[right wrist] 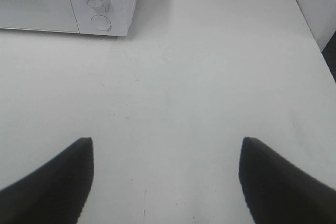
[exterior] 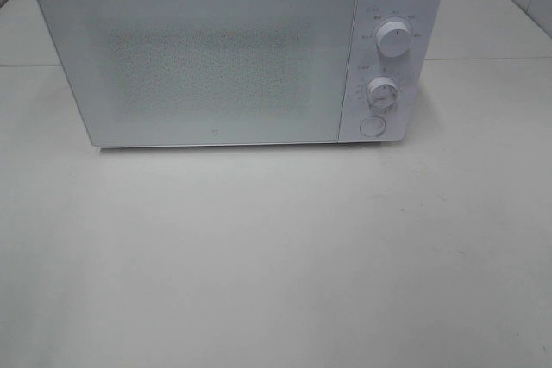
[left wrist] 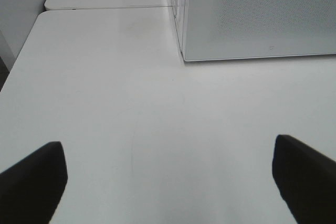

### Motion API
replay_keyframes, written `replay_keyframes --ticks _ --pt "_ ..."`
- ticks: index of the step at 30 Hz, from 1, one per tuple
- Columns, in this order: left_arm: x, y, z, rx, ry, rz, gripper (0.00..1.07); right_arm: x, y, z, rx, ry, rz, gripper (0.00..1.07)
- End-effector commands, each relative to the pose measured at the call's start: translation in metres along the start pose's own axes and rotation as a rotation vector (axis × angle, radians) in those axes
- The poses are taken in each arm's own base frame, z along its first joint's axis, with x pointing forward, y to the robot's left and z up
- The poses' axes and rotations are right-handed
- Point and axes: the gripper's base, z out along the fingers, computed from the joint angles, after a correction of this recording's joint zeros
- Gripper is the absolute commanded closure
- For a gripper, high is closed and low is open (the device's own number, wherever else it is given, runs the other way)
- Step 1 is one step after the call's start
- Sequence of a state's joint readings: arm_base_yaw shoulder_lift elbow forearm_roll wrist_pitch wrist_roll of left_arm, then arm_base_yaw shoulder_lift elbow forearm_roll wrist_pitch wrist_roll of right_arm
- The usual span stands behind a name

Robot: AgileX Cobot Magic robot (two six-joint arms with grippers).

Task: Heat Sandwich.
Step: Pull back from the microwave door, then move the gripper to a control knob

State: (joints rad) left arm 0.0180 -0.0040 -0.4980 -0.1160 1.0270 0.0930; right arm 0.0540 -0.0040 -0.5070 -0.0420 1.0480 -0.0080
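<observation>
Sandwich: you see no sandwich in any of the three views; it may sit behind the shut door, but the frosted panel hides whatever is inside.
Microwave [exterior: 224,58]: it stands toward the far edge of the bench [exterior: 276,265], with its door [exterior: 207,62] closed flush.
Left gripper [left wrist: 168,153]: the jaws are spread wide and hold nothing, hanging over bare bench near the microwave's front left corner.
Right gripper [right wrist: 166,148]: the jaws are spread and hold nothing, over bare bench in front of the control panel's corner.
Step in hand: you are between moves, with neither arm touching anything. With the door shut, this reads as either before loading or after closing, and I cannot tell which.
Next move: if the food is not inside, press the round button [exterior: 372,126] under the knobs, probably the door release. If it is inside, turn the lower knob [exterior: 381,90], which needs a pinch on a small, smooth dial.
Count: one microwave, one door, two knobs including the upper knob [exterior: 395,40], one round button, two grippers, no sandwich in view.
</observation>
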Motion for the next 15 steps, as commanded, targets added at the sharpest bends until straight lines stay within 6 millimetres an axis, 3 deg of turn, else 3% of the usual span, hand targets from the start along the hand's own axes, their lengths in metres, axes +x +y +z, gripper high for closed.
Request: replay_keyframes --ticks 1,15 --pt "0.0028 -0.0006 -0.0029 -0.001 -0.024 -0.006 0.03 0.0018 -0.0004 -0.0025 0.011 -0.034 0.010 0.32" --pt "0.0028 -0.0006 -0.0029 -0.001 -0.024 -0.006 0.03 0.0018 -0.0004 -0.0025 0.011 -0.034 0.010 0.32"
